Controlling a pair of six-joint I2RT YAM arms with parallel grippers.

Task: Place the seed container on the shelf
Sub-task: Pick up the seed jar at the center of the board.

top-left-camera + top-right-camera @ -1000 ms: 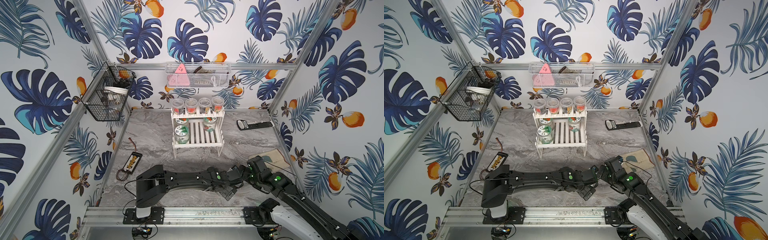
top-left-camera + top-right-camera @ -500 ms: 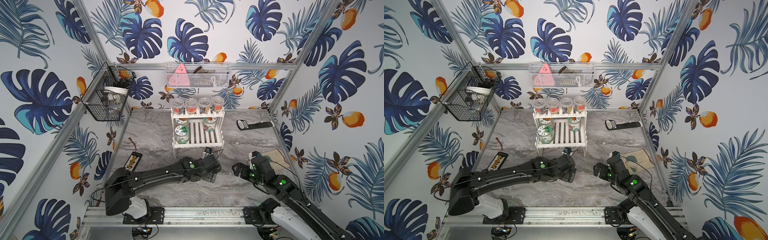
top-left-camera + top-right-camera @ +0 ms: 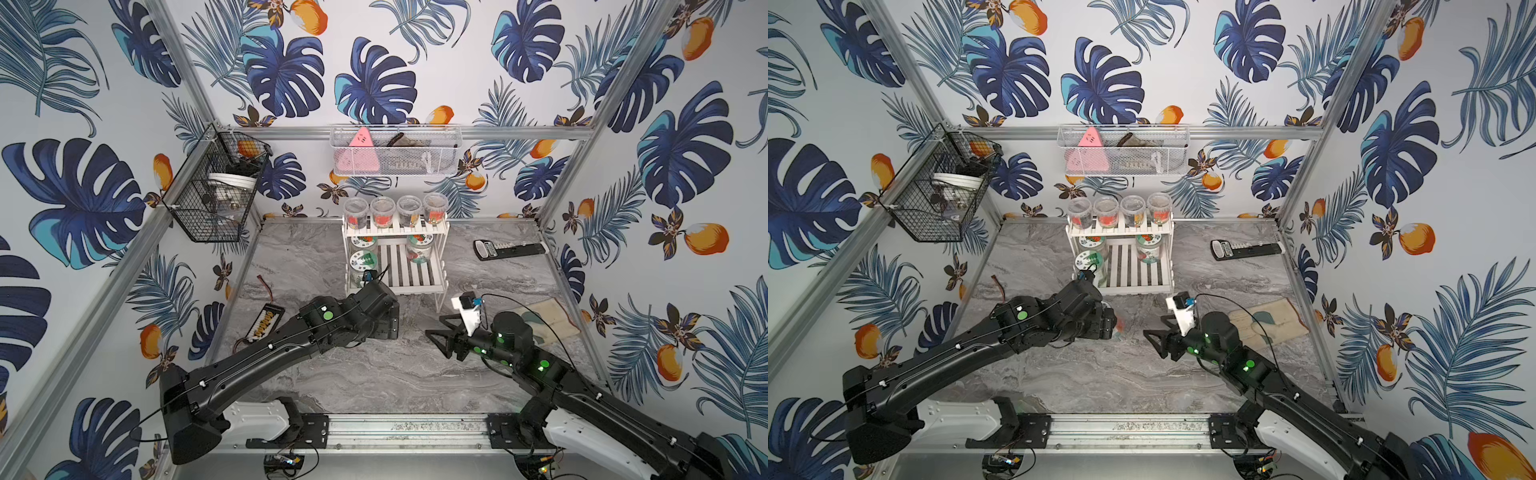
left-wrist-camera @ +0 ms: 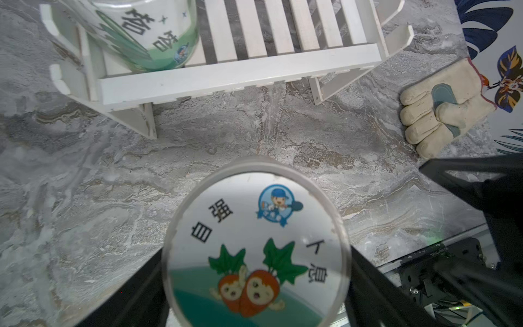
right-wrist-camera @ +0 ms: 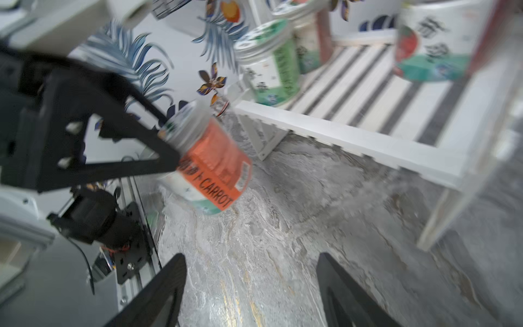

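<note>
Left arm now has the seed container (image 4: 256, 226) up at the shelf (image 4: 237, 76); right arm is backed off.
A second ago both grippers sit bunched together low at the front of the bench (image 4: 85, 198). Now the left gripper (image 4: 254, 263) is right in front of the shelf's lower tier, so I judge the pass-over done and only the set-down left. The left gripper is closed partway onto the seed container, a finger on each side of the jar under its carrot lid. The jar is tilted, clear of the bench and not yet on the slats. Free slats lie just ahead of this gripper, beside a green-labelled jar (image 4: 147, 31). The right gripper (image 5: 252, 256) stands apart from the left, jaws spread, nothing between them.
</note>
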